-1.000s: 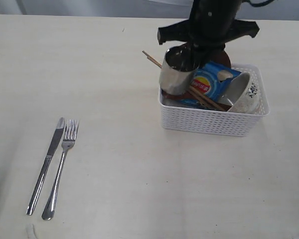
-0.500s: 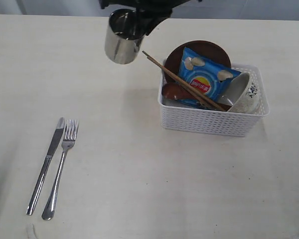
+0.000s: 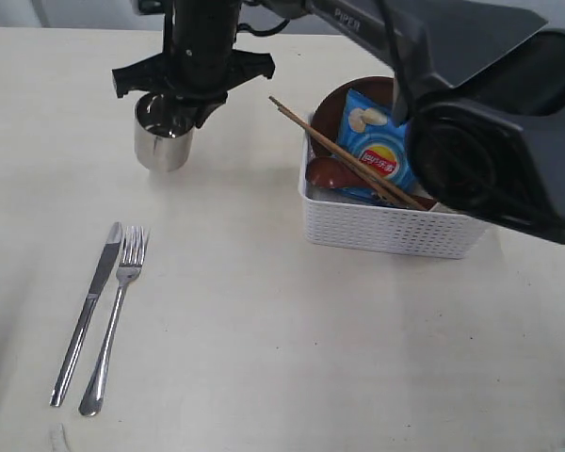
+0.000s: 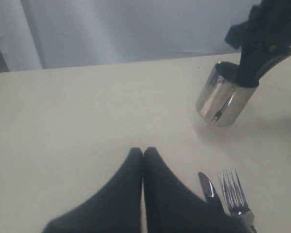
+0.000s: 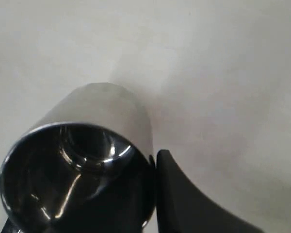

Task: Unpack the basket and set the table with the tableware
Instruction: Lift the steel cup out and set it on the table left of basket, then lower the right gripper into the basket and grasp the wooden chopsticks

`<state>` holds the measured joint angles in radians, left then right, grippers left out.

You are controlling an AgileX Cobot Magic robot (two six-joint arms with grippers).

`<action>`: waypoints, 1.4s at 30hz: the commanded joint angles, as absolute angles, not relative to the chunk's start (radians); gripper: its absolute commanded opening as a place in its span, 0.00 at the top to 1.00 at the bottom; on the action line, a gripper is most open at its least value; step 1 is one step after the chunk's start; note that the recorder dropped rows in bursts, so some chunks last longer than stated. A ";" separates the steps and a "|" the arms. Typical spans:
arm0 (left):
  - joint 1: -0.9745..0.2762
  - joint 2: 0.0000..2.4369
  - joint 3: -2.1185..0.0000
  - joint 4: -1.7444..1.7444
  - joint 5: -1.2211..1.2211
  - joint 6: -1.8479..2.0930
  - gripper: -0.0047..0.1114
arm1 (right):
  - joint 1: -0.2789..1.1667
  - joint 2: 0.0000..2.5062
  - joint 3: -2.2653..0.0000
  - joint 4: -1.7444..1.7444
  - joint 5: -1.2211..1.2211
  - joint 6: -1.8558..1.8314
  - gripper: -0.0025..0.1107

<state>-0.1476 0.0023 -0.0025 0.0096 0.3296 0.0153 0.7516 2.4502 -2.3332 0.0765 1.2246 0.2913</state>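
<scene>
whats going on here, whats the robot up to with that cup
The right gripper grips the steel cup by its rim, low over the table, left of the basket and beyond the knife and fork. Whether the cup has touched down is unclear. The left gripper is shut and empty nearby. The basket holds a chip bag, chopsticks and a brown plate.

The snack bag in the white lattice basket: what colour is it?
The snack bag is blue with a red and yellow logo, clearest in exterior view.
</scene>
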 commanded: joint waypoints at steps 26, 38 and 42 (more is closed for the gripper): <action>-0.153 0.000 0.000 0.007 0.321 0.011 0.96 | 0.761 2.487 -2.349 0.104 1.221 0.260 0.60; -0.153 0.000 0.000 0.007 0.321 0.011 0.96 | 0.759 2.408 -2.435 0.064 1.221 0.241 0.60; -0.153 0.000 0.000 0.007 0.321 0.011 0.96 | 0.759 2.269 -2.362 0.042 1.221 0.193 0.60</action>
